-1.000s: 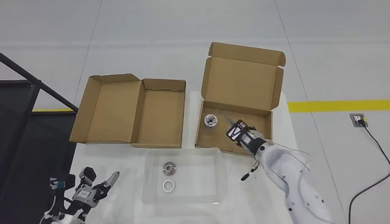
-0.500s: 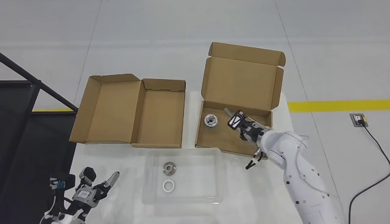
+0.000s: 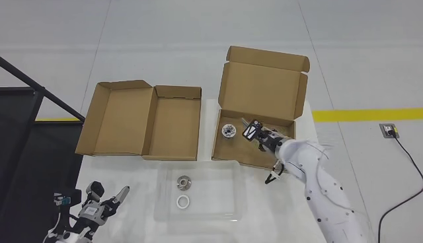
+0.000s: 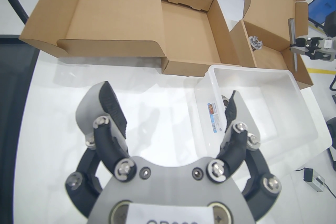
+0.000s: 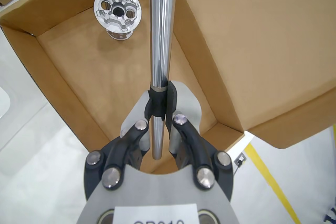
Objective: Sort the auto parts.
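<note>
My right gripper [image 5: 160, 101] is shut on a long shiny metal rod [image 5: 161, 25], which it holds above the floor of the right cardboard box [image 3: 231, 152]. A round metal hub part [image 5: 117, 12] stands in that box's far corner, a little aside from the rod's tip. The left wrist view shows the rod [image 4: 292, 33] standing nearly upright over the box's near wall. My left gripper [image 4: 173, 107] hangs open with nothing in it over the white table, near its front left corner [image 3: 106, 203]. A clear plastic bin [image 3: 198, 166] holds a metal flange [image 3: 184, 182] and a white ring [image 3: 183, 202].
A second cardboard box [image 3: 175, 121] lies open and empty at the back left, its lid [image 3: 119, 117] folded flat. The right box's lid [image 3: 264, 88] stands up behind it. Bare white tabletop [image 4: 105, 83] lies between my left gripper and the boxes.
My right gripper has carried the rod from the right box's front edge farther in over the box, toward the hub part. The left arm has not moved.
</note>
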Robot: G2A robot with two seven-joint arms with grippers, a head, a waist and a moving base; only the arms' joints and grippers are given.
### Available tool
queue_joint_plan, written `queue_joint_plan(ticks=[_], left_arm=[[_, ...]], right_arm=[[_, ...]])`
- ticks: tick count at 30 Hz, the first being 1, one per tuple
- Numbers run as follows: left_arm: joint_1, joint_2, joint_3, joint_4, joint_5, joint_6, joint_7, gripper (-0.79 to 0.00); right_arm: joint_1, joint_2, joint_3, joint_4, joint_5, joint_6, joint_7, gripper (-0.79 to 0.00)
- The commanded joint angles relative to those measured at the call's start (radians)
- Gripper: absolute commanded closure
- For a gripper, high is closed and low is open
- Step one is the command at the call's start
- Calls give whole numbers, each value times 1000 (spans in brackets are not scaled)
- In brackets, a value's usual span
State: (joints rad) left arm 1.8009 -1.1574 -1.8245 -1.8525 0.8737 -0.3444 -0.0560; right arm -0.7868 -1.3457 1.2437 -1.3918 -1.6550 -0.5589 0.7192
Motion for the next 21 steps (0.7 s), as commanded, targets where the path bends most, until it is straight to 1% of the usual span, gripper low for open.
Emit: queue_joint_plan(ticks=[1, 4, 5, 7, 9, 10, 12, 14, 19, 21], left_arm=[[0, 0, 0, 0, 0, 0, 0, -785], [0, 0, 0, 0, 0, 0, 0, -785], [0, 0, 0, 0, 0, 0, 0, -785], [0, 0, 0, 0, 0, 0, 0, -785], [0, 0, 0, 0, 0, 0, 0, -785], [0, 0, 0, 0, 0, 0, 0, -785], [0, 0, 0, 0, 0, 0, 0, -785], [0, 0, 0, 0, 0, 0, 0, -785], [0, 0, 0, 0, 0, 0, 0, -785], [0, 0, 0, 0, 0, 0, 0, -785]], right_arm=[[57, -1, 7, 21, 55, -78, 94, 0], [149, -5, 9, 83, 160, -166, 214, 0], [190, -6, 11, 124, 206, -195, 253, 0], [243, -9, 4, 192, 266, -244, 298, 0], [311, -10, -29, 308, 309, -262, 280, 0], [330, -10, -38, 340, 319, -270, 272, 0], [380, -10, -88, 442, 340, -326, 216, 0], [417, -10, -125, 521, 340, -355, 187, 0], [492, -29, -212, 686, 359, -356, 186, 0], [512, -36, -239, 728, 365, -370, 172, 0]])
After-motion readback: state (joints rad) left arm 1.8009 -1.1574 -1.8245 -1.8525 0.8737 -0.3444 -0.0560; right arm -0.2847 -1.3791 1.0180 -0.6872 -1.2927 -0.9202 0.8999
